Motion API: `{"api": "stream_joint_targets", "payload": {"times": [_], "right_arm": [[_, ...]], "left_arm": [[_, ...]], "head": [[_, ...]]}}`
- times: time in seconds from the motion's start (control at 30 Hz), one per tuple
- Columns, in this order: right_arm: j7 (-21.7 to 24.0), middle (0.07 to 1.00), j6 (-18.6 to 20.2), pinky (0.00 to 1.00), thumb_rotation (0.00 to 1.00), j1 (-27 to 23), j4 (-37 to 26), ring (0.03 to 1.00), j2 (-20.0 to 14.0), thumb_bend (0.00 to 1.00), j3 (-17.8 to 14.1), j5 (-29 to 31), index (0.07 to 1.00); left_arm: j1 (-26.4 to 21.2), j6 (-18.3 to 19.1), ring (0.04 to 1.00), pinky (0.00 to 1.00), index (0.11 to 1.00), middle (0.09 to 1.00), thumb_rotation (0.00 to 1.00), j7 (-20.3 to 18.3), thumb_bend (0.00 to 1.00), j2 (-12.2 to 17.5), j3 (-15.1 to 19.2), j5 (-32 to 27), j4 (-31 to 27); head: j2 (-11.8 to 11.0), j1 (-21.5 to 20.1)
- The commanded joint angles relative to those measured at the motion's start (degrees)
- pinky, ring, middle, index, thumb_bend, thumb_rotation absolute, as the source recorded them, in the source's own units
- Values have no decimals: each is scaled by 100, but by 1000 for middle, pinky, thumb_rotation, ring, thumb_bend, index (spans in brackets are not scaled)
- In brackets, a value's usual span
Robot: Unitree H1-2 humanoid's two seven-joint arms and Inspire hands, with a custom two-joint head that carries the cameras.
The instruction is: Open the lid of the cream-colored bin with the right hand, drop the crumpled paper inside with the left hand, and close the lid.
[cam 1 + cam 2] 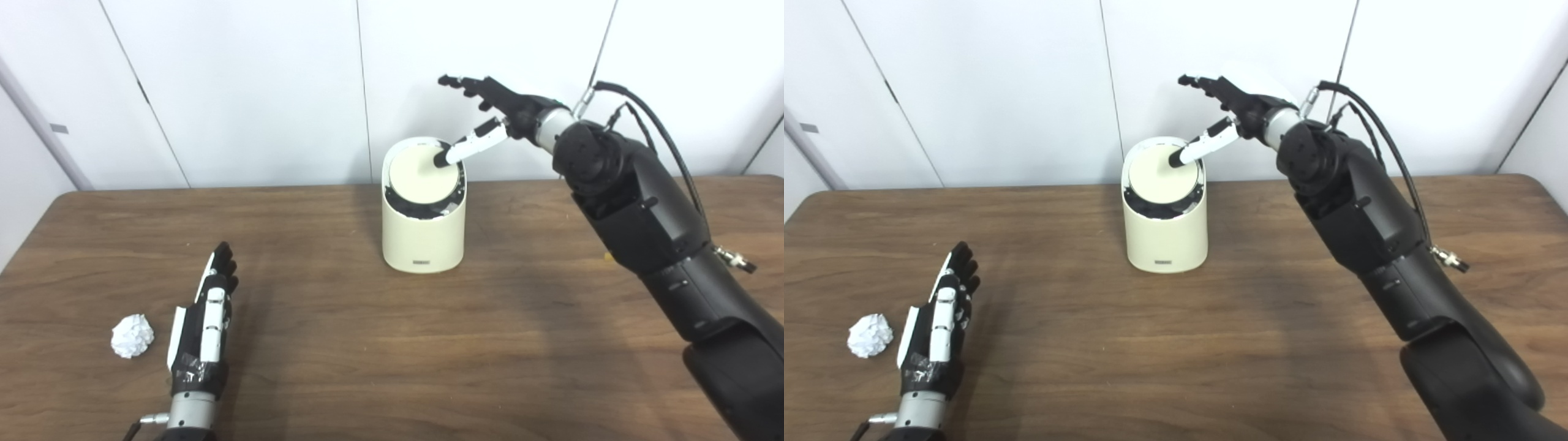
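The cream-colored bin (422,233) stands upright near the middle of the wooden tabletop (392,343), toward its far edge. Its round lid (422,176) is tilted, the near edge dipped so that a dark crescent of the opening shows along the front rim. The right robot hand (490,113) hangs above and just behind the bin with its fingers spread wide and holding nothing; its thumb (468,147) reaches down and its dark tip touches the far right part of the lid. The right arm (643,214) crosses the right side of the tabletop, with black cables (661,131) looping along its upper part.

The crumpled paper (132,335) lies on the tabletop at the near left, well apart from the bin. The left robot hand (205,324) lies low over the wood just to the right of the paper, not touching it, fingers stretched forward and close together, holding nothing. Nothing but the left hand stands between the paper and the bin; the brown wood-grain surface otherwise runs bare between them.

A small yellowish speck (607,257) sits on the tabletop beside the right arm. Behind the tabletop are plain white wall panels (245,92) divided by thin dark seams, and a small grey tab (59,128) is fixed to the panel at the far left.
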Motion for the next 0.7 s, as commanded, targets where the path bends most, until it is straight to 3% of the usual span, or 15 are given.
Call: {"api": "stream_joint_targets", "payload": {"times": [0.0, 0.2, 0.67], "right_arm": [[-6, 922, -35, 777, 421, -445, -73, 875, 15, 927, 2, -165, 905], [35, 922, -21, 774, 413, -578, 121, 876, 176, 910, 79, -314, 922], [12, 933, -216, 877, 403, -682, 615, 918, 418, 912, 269, -543, 918]], "left_arm": [[270, 27, 1000, 1000, 999, 999, 952, 16, 310, -173, -99, -8, 360], [278, 2, 1000, 1000, 1000, 1000, 960, 1, 325, -192, -108, -28, 382], [283, -3, 1000, 1000, 1000, 1000, 955, -40, 303, -239, -104, -161, 390]], "head": [[24, -27], [71, -43], [125, -40]]}}
